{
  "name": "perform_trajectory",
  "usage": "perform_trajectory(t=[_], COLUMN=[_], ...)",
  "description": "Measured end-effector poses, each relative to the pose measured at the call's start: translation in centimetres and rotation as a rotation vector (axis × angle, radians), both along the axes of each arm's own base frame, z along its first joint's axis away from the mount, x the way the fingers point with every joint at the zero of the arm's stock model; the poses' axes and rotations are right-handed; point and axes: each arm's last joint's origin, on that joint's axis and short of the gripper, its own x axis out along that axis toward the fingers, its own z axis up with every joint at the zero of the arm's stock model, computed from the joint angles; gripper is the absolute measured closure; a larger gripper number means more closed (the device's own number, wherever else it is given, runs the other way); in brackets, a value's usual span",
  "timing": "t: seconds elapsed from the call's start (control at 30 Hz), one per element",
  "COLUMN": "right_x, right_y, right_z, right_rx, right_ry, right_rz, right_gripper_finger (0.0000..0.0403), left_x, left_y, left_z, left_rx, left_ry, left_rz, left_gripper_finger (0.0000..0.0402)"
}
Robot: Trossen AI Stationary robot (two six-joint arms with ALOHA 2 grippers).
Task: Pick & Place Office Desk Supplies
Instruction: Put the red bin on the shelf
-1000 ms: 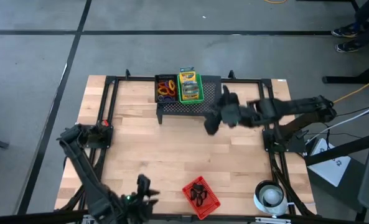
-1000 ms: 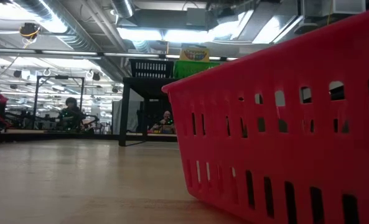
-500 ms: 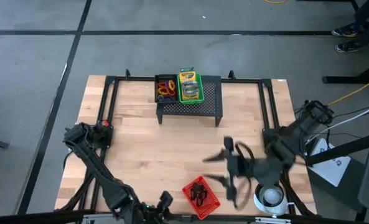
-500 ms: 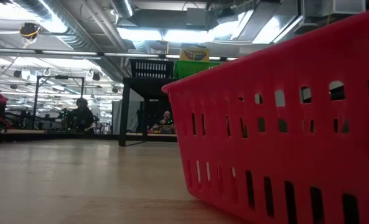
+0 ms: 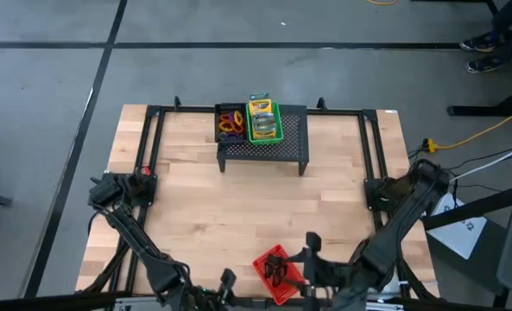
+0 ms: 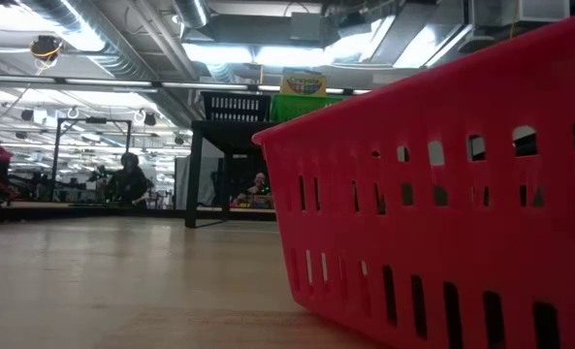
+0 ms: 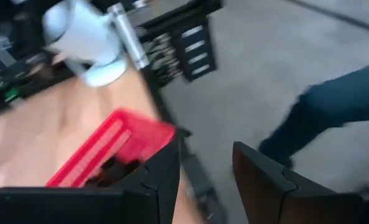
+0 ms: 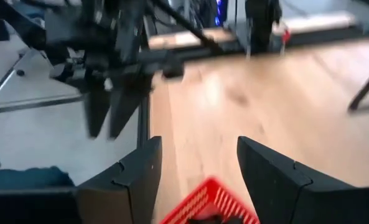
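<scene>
Both grippers hang well above the near edge of the table with their fingers parted and nothing between them. Right gripper [image 5: 312,259] sits just beside the red basket [image 5: 280,273], on its right side; left gripper [image 5: 225,283] is near the basket's other side, slightly closer to the table's front edge. From each wrist camera the basket shows just past the open fingers [image 8: 140,171], [image 7: 165,165].

Far across the wooden table [image 5: 195,199] from both grippers stands the black mesh stand [image 5: 277,145]. On its top lies the yellow-and-green crayon box [image 5: 263,118], and touching its left side is a black tray of orange, purple and yellow rings [image 5: 230,122]. Small black clips [image 5: 275,268] lie in the red basket, a dark tangle against the red.

Half a second earlier the right gripper was further back, over bare wood, and its arm hid less of the white roll; the left gripper has hardly shifted.
</scene>
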Motion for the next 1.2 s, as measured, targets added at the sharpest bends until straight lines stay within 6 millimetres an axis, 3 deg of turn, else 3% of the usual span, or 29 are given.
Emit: perform_trajectory(t=[0.17, 0.43, 0.57, 0.7, 0.97, 1.07, 1.2], right_x=[0.9, 2.7, 3.3, 3.6, 4.2, 4.6, 5.7], right_y=[0.9, 1.0, 0.5, 0.9, 1.6, 1.4, 0.2], right_z=[-3.3, -7.7, -7.8, -7.2, -6.7, -6.6, -6.6], right_rx=[0.109, 0.201, 0.129, 0.063, 0.264, 0.278, 0.245], right_ry=[0.058, 0.139, 0.137, 0.075, 0.105, 0.097, 0.086], right_rz=[-0.124, -0.257, -0.247, -0.208, -0.115, -0.122, -0.151], right_gripper_finger=[0.0192, 0.0192, 0.0192, 0.0192, 0.0192, 0.0192, 0.0192], left_x=[-1.0, -2.9, -3.8, -4.2, -4.3, -3.8, -3.6], left_y=[0.7, 1.9, 3.1, 4.4, 4.9, 5.3, 5.7], left_z=[-2.7, -7.6, -9.8, -11.1, -11.6, -11.3, -11.7], left_rx=[-0.003, -0.170, -0.205, -0.247, -0.262, -0.246, -0.384], left_ry=[0.002, -0.061, -0.041, -0.033, -0.023, -0.087, -0.032], left_rz=[0.123, -0.006, -0.099, -0.040, 0.060, 0.176, 0.251], left_gripper_finger=[0.0258, 0.0258, 0.0258, 0.0258, 0.0258, 0.0258, 0.0258])
